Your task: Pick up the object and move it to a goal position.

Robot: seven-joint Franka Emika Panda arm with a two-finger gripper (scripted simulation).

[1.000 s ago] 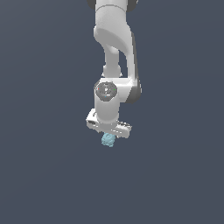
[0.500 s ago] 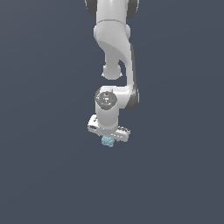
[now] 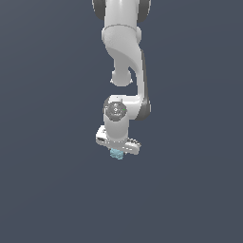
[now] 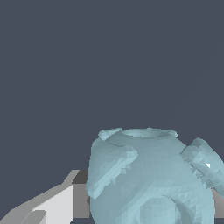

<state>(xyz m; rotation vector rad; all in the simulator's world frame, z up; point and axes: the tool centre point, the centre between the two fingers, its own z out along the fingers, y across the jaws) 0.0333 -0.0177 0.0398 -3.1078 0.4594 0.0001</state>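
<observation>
The object is a small pale blue-teal knobbly lump that peeks out just below the white hand of the arm in the exterior view. My gripper is shut on it, and the hand hides most of it there. In the wrist view the object fills much of the picture, lumpy with a rimmed upper edge, and one white and grey finger presses against its side. The other finger is hidden behind the object.
The white arm hangs down from above in the exterior view. Around it there is only a plain dark grey-blue background, with no other objects or edges in sight.
The arm has drawn the hand slightly downward, carrying the object with it. The grip looks unchanged.
</observation>
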